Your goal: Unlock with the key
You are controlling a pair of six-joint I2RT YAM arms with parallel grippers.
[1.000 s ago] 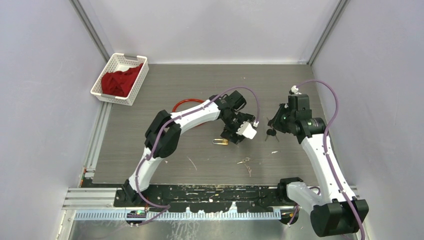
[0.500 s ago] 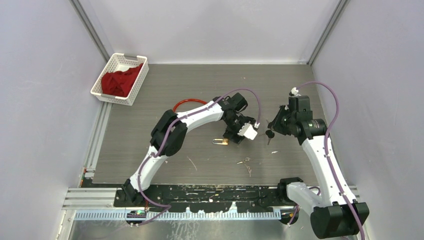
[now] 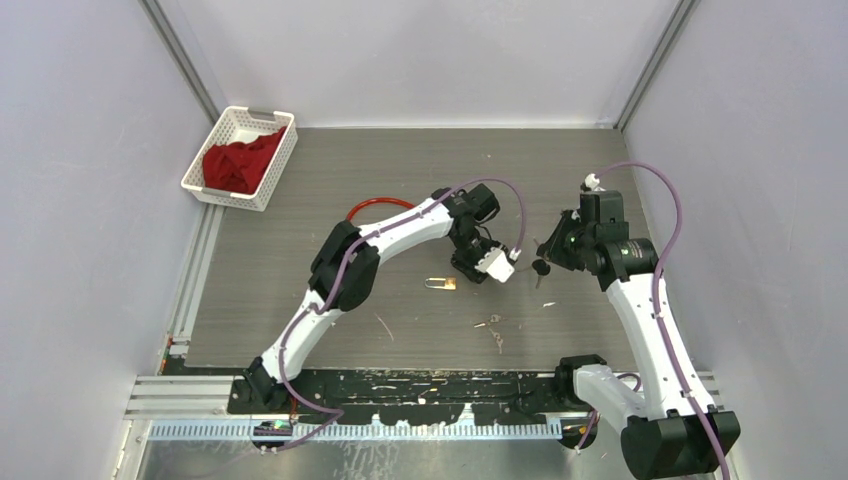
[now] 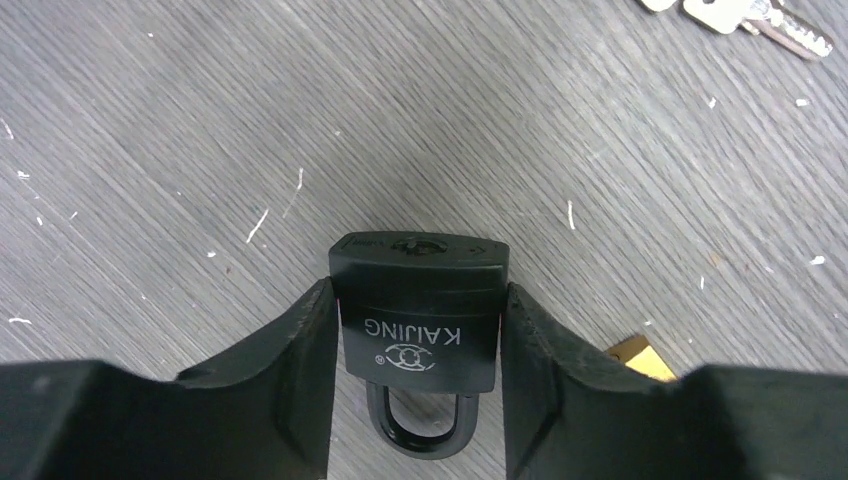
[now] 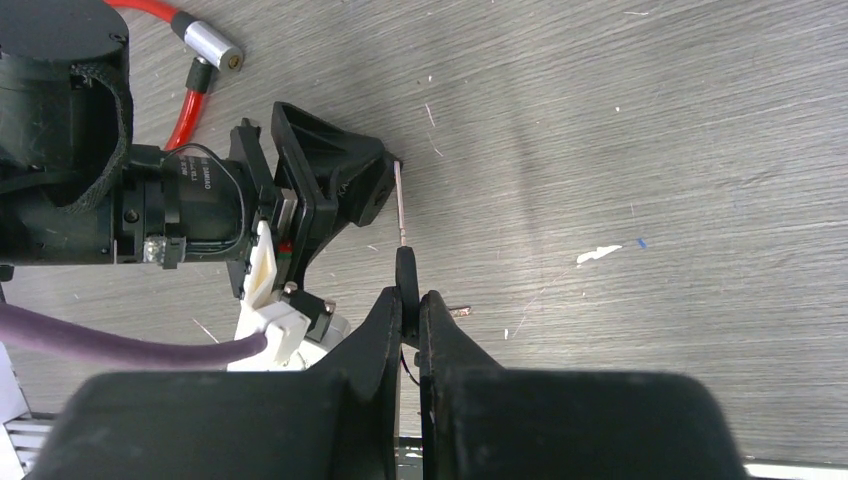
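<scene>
We just shut the left claw (image 4: 420,292) on the small black padlock (image 4: 420,335).
It was wide open a second ago. Now it grips both sides of the body, mid grey surface (image 4: 200,120), keyhole facing out. The right claw (image 5: 412,305) pinches the black-headed metal key (image 5: 402,245), tip still well away from the lock. We reckon insertion is next.

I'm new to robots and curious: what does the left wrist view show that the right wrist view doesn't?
Only left wrist: the black padlock clamped in the left gripper, and loose keys. Only right wrist: the key pinched in the right gripper, and a red cable. Both: the left gripper and the table.
</scene>
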